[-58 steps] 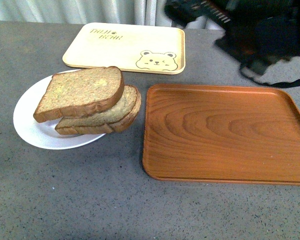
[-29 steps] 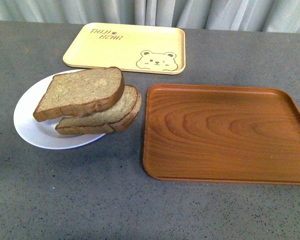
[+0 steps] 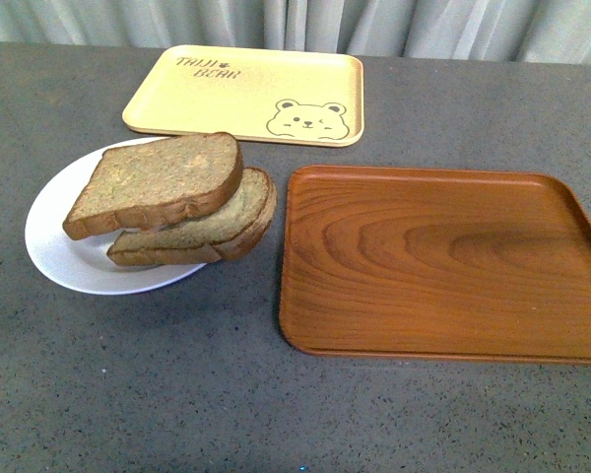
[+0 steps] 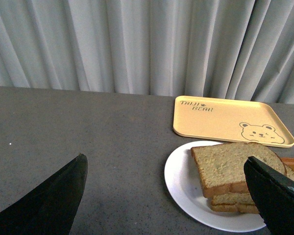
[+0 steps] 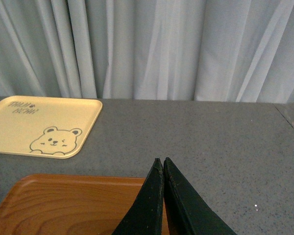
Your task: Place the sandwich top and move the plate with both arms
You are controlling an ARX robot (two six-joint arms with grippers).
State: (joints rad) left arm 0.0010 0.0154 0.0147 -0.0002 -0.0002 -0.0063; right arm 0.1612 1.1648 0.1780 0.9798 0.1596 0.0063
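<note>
Sandwich top point(image 3: 158, 182): speckled brown, darker crust. Plate point(image 3: 54, 246): plain white. Far tray point(image 3: 217, 94): pale yellow, bear print. Near tray point(image 3: 443, 261): brown wood-grain. Counter point(image 3: 177, 394): speckled grey.

Legible text, one item: dark brown print on a far corner of the pale yellow tray point(image 3: 238, 94), in two lines. The lower line reads "BEAR"; the upper is approx. "TAIJI", letters uncertain. The tray lies well apart from the closed right gripper point(image 5: 160, 160), ahead of it and off to one side.

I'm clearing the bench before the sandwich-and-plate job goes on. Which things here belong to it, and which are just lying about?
Belongs to the job: sandwich top, plate, lower bread slices, left gripper, right gripper.

Lying about: yellow bear tray; brown wood-grain tray, role unclear.
</note>
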